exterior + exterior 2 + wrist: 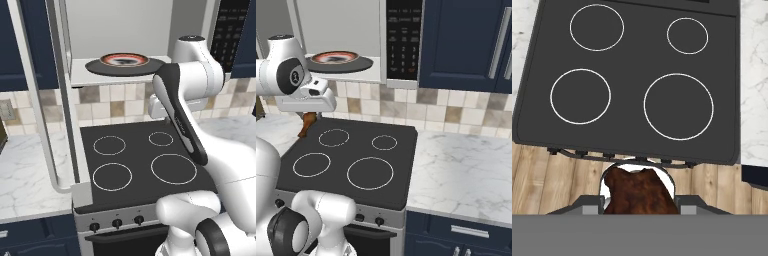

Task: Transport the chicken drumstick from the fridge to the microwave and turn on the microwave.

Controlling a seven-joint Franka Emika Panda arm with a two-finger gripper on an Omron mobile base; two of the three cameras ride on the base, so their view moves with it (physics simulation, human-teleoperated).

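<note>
The chicken drumstick (639, 192) is held by the closed end effector (639, 207); its lower part is cut off, the fingertips are hardly seen above the stovetop (632, 80).

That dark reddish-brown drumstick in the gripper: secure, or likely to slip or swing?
The small dark reddish-brown chicken drumstick hangs below the shut gripper, so it may swing. Its lumpy, uneven surface probably gives some grip. It looks light, since it is far smaller than the orange-rimmed white plate.

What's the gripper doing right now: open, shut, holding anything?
Gripper: shut on the chicken drumstick, held above the stovetop.
</note>
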